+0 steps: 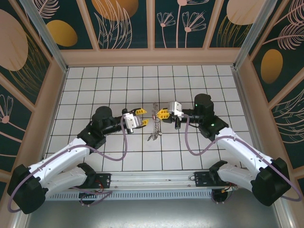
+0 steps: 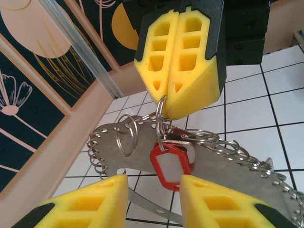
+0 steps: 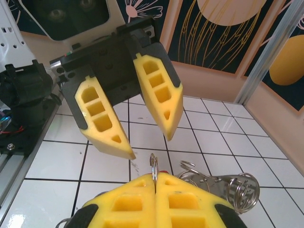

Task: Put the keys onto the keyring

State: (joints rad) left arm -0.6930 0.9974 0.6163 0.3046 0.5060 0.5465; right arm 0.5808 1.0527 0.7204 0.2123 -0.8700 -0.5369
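My right gripper (image 3: 155, 176) is shut on a thin split ring (image 3: 153, 164), which stands up out of its yellow pads. In the left wrist view the right gripper (image 2: 167, 102) comes down from above, and a key with a red plastic tag (image 2: 170, 166) hangs from the pinched ring. Behind the tag runs the keyring (image 2: 223, 164), a flat silvery band fringed with small wire rings. My left gripper (image 2: 153, 179) is open, its fingertips either side of the tag's lower end. From above, the left gripper (image 1: 141, 115) and right gripper (image 1: 161, 114) face each other across the keyring (image 1: 154, 127).
White tiled floor (image 1: 114, 90) spreads around the work spot, with a low wooden rim and patterned walls (image 1: 123, 23) on three sides. Both arms' cables loop over the near tiles.
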